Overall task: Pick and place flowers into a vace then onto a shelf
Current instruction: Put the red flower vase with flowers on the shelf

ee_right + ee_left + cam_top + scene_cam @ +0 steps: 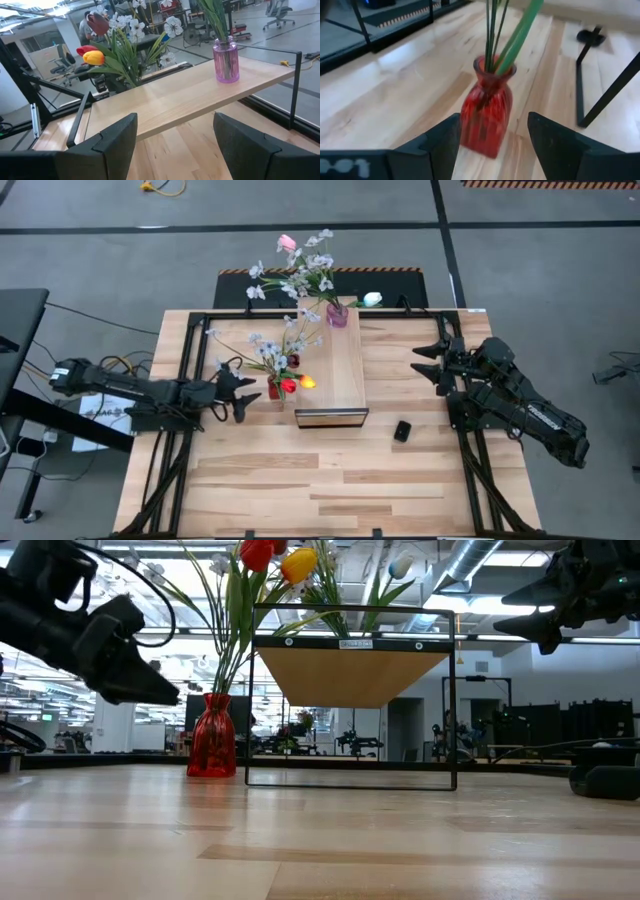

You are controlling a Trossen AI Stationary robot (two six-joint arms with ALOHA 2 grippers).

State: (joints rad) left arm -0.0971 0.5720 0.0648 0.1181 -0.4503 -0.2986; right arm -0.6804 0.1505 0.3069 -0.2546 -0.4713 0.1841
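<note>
A red glass vase stands on its base on the wooden table, just left of the shelf. It holds red and yellow tulips and pale blossom sprays on green stems. My left gripper is open a little to the vase's left. In the left wrist view the vase shows ahead between the two fingers, apart from them. A purple vase with more flowers stands on the shelf's far end. My right gripper waits open, right of the shelf.
A small black object lies on the table near the shelf's right front corner. The shelf's thin black frame stands just right of the red vase. The wide wooden tabletop stretches toward the near edge.
</note>
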